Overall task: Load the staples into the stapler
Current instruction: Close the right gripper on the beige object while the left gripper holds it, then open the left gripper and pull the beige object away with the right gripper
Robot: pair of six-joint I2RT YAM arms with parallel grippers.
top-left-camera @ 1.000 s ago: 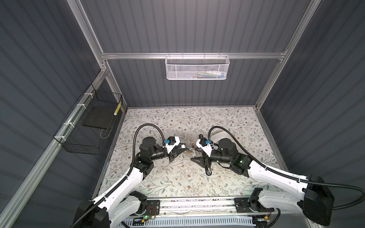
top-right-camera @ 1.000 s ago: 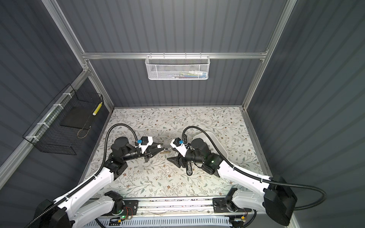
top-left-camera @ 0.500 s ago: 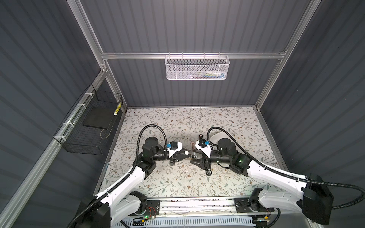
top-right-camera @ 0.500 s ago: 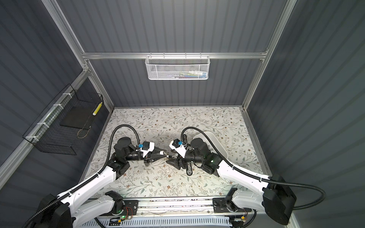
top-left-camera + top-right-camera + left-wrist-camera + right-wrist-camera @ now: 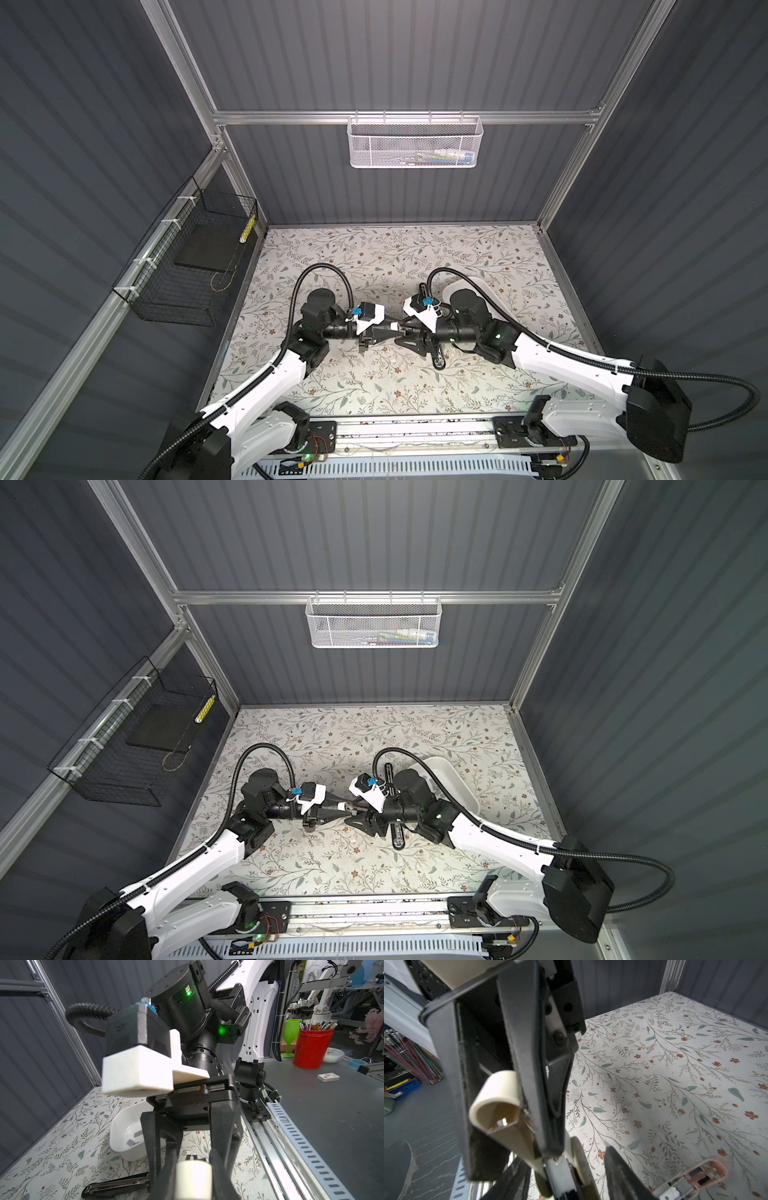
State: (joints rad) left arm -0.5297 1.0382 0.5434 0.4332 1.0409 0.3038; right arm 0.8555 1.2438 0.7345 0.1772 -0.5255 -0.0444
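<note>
Left gripper closed, right gripper spread

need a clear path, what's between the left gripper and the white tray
The right gripper, then the black stapler lying flat; both show in a top view.

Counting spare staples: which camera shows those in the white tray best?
The left wrist view: it looks into the white tray and shows grey staples on its floor, though the right gripper hides part. In both top views the right arm covers most of the tray and no staples show. The right wrist view faces away.
</note>
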